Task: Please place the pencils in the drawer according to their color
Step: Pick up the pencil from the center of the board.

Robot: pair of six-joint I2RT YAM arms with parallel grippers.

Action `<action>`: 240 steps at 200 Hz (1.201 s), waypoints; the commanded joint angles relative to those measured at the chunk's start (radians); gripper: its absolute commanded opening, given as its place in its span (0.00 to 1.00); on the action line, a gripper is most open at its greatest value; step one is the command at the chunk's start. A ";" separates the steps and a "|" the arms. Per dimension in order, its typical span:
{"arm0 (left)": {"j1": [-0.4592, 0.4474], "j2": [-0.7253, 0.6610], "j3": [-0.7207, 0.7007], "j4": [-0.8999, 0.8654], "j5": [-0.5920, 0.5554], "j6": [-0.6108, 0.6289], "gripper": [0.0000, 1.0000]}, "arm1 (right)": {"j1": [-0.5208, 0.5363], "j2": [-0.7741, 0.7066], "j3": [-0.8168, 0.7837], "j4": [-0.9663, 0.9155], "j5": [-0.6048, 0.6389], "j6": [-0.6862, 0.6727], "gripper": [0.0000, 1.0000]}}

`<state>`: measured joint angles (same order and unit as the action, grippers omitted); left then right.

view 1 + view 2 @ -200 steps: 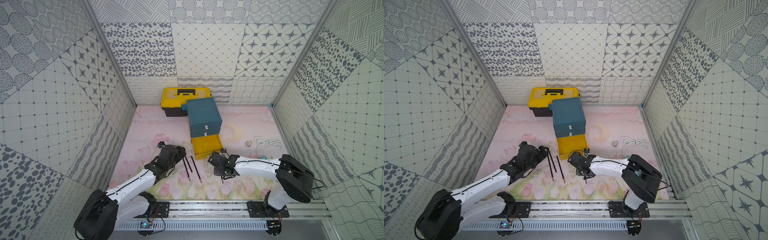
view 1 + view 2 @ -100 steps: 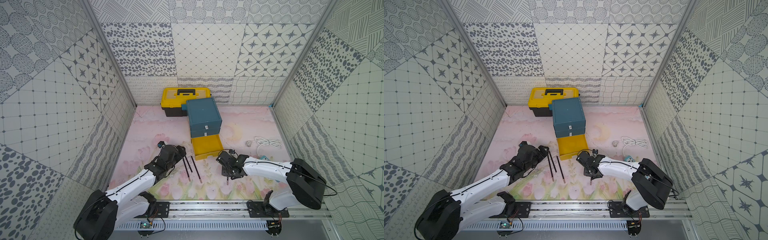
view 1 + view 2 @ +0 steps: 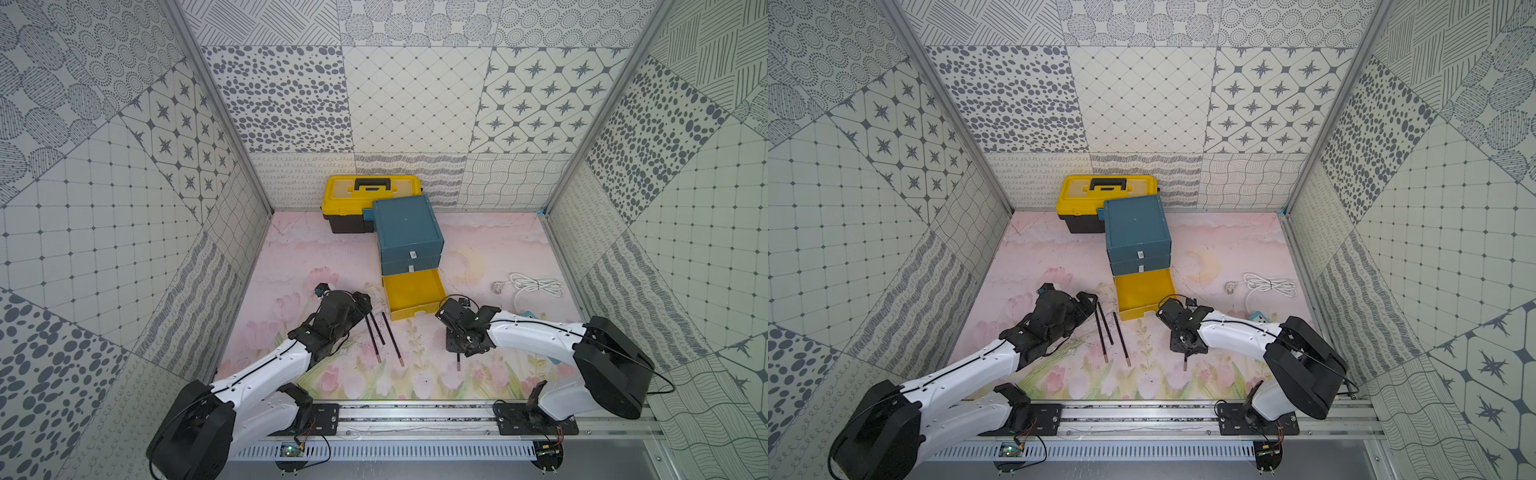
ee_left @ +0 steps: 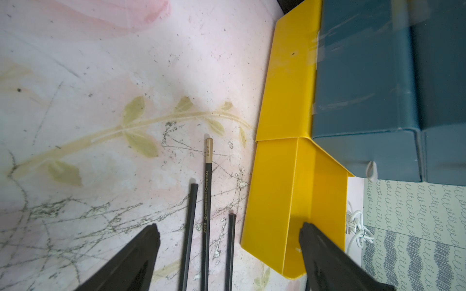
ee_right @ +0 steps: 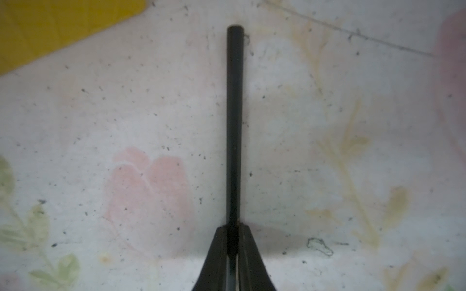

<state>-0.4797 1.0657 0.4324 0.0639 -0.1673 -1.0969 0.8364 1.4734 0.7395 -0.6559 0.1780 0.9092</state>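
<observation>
**Black pencil (image 5: 233,113) pinched in right gripper (image 5: 232,230); 3 loose pencils (image 3: 377,330) on floral mat (image 3: 324,249)**

1. Drawer cabinet (image 3: 405,224): teal, 3 drawers stacked. It is set mid-mat against a yellow toolbox (image 3: 365,195) at the back wall. The upper 2 drawers are shut. The lowest, the yellow drawer (image 3: 411,291), is pulled out toward the arms.

2. Black pencil: clamped by the right gripper, whose jaws are pressed together on the shaft. A length of shaft projects beyond the fingertips. It is located near the yellow drawer's front right corner, apart from it. Whether it is lifted off the mat cannot be told.

3. Loose pencils: dark, laid nearly parallel on the mat, just left of the yellow drawer's front. 1 is lettered CHARCOAL and SOFT and has a tan end.

4. Left gripper (image 4: 230,226): jaws spread wide, nothing gripped. The 3 loose pencils are seen running between its fingers in the left wrist view.

5. White cable (image 3: 536,286): coiled on the mat's right side.
</observation>
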 commanded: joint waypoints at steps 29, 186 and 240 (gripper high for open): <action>0.004 -0.005 -0.003 0.021 -0.014 0.009 0.92 | -0.067 -0.003 -0.026 -0.068 -0.071 -0.122 0.00; 0.008 -0.041 -0.010 -0.003 -0.030 0.014 0.92 | -0.146 -0.242 0.111 -0.110 -0.024 -0.439 0.00; 0.009 -0.047 -0.010 -0.010 -0.034 0.014 0.92 | -0.140 -0.265 0.221 0.006 -0.102 -0.745 0.00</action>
<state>-0.4759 1.0252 0.4282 0.0631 -0.1867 -1.0969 0.6941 1.2026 0.9028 -0.7330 0.1139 0.3447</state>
